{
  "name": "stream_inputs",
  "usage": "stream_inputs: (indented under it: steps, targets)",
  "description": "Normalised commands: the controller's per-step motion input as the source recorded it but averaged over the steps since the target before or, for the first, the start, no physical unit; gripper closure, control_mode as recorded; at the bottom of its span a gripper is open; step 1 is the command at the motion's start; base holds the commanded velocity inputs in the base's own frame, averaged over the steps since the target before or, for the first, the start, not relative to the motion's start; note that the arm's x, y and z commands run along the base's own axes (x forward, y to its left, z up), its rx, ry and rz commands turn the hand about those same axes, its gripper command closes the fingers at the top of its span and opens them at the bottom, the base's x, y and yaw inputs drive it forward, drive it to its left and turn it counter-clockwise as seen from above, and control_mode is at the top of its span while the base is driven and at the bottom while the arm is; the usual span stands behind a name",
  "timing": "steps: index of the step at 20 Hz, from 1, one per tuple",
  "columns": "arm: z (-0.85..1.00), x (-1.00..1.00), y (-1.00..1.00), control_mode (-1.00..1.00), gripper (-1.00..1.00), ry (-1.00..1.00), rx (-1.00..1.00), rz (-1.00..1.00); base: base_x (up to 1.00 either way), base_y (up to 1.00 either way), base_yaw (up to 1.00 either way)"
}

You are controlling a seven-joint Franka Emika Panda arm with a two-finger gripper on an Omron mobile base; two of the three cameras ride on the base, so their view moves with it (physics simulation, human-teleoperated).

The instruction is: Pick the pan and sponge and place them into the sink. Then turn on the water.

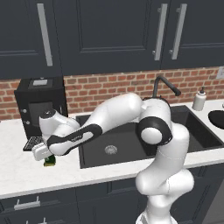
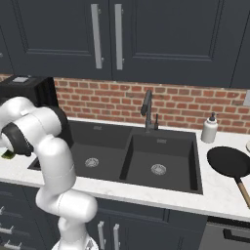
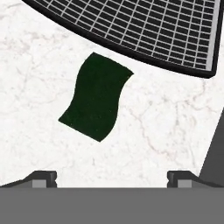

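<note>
— Two things to place; where are they?
— Sponge (image 3: pixel 96 103) lies flat on the white bench (image 3: pixel 166 113), left of the sink (image 1: pixel 131 148). Pan (image 2: pixel 229 163) sits on the bench right of it.
— Tool?
— I've got the tool (image 3: pixel 112 177) spread wide above the sponge, grasping nothing.

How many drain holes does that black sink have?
2. One silver drain sits in the floor of the left basin and the other drain in the floor of the right basin of the sink. Neither looks covered.
</note>
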Motion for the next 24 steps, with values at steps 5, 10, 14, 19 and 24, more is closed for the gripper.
stream_inputs:
  steps: [5, 10, 14, 19, 24]
  targets:
    - [-0.15, 0.10, 0.16, -1.00, -1.00, 0.00, 0.00, 0.00, 0.00, 0.00, 0.00]
    - [-0.09, 0.15, 0.04, -1.00, -1.00, 0.00, 0.00, -0.01, 0.00, 0.00, 0.00]
    - [-0.04, 0.26, 0.01, -1.00, -1.00, 0.00, 0.00, -0.04, 0.00, 0.00, 0.00]
    - [-0.07, 0.32, 0.00, -1.00, -1.00, 0.01, 0.00, -0.04, 0.00, 0.00, 0.00]
    - [-0.21, 0.23, 0.03, -1.00, -1.00, 0.00, 0.00, -0.04, 0.00, 0.00, 0.00]
